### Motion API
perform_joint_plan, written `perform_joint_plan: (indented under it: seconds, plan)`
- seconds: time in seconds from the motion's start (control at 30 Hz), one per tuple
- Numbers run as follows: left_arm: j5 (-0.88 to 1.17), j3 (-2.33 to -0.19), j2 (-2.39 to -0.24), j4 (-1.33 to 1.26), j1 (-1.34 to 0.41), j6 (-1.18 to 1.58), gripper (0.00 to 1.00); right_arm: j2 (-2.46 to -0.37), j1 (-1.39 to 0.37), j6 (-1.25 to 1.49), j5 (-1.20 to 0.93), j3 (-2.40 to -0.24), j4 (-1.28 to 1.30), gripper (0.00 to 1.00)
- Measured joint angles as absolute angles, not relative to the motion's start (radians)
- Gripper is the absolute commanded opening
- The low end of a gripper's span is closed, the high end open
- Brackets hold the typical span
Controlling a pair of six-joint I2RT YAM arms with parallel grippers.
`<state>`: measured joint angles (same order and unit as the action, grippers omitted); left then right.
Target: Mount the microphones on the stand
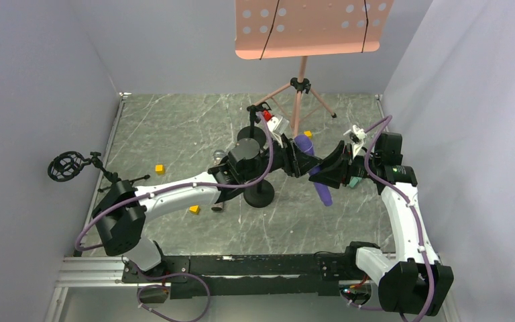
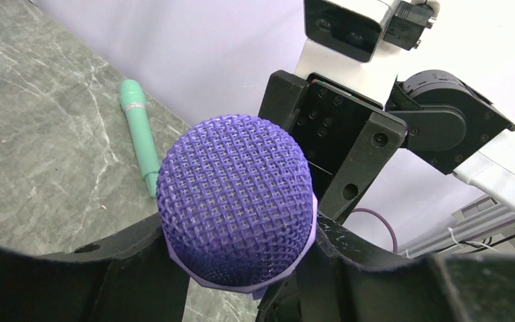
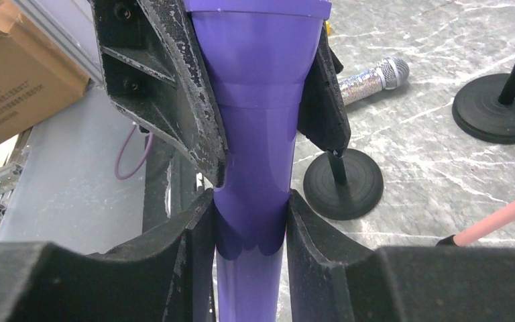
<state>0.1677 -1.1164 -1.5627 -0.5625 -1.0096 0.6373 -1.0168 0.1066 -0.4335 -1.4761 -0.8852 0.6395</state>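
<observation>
The purple microphone (image 1: 322, 186) hangs tilted above the table between both arms. My right gripper (image 3: 250, 228) is shut on its smooth shaft (image 3: 255, 154). My left gripper (image 2: 239, 265) has its fingers (image 3: 194, 114) closing in on both sides of the flared neck just under the mesh head (image 2: 235, 194). The mint-green microphone (image 2: 141, 137) lies flat on the table beyond. The glittery microphone (image 3: 369, 77) with the silver head lies on the table too. A black round-based stand (image 1: 259, 193) is under my left wrist, and a second stand (image 1: 250, 133) is behind it.
A pink music stand (image 1: 308, 30) on a tripod rises at the back centre. A black shock mount (image 1: 66, 166) on an arm sits at the left wall. Small yellow cubes (image 1: 160, 169) lie scattered on the marble table (image 1: 174, 127). Grey walls close in both sides.
</observation>
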Motion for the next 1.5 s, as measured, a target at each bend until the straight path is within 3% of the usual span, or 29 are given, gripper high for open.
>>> perform_joint_plan:
  seconds: [0.17,0.27,0.5,0.6,0.73,0.9,1.13,1.43,1.5]
  plan:
    - [0.171,-1.117,-1.57,-0.564,-1.01,0.653,0.0,-1.017,0.107,-0.427,-1.471,-0.882,0.628,0.17]
    - [0.172,-1.117,-1.57,-0.564,-1.01,0.652,0.0,-1.017,0.107,-0.426,-1.471,-0.881,0.627,0.31]
    - [0.161,-1.092,-1.555,-0.602,-1.01,0.651,0.0,-1.017,0.107,-0.412,-1.476,-0.879,0.617,0.81]
    - [0.151,-1.081,-1.527,-0.621,-1.011,0.647,0.0,-1.017,0.105,-0.403,-1.476,-0.873,0.611,0.91]
    - [0.134,-1.081,-1.492,-0.653,-1.011,0.625,0.0,-1.018,0.099,-0.398,-1.475,-0.866,0.606,0.94]
    - [0.132,-1.083,-1.478,-0.665,-1.011,0.594,0.0,-1.031,0.075,-0.392,-1.472,-0.859,0.597,0.91]
    - [0.125,-1.098,-1.478,-0.642,-1.011,0.532,0.0,-1.048,0.051,-0.397,-1.465,-0.859,0.599,0.72]
    - [0.111,-1.102,-1.474,-0.638,-1.004,0.495,0.0,-1.05,0.034,-0.432,-1.492,-0.859,0.599,0.16]
    - [0.111,-1.102,-1.474,-0.64,-1.001,0.5,0.13,-1.052,0.029,-0.454,-1.5,-0.862,0.603,0.09]
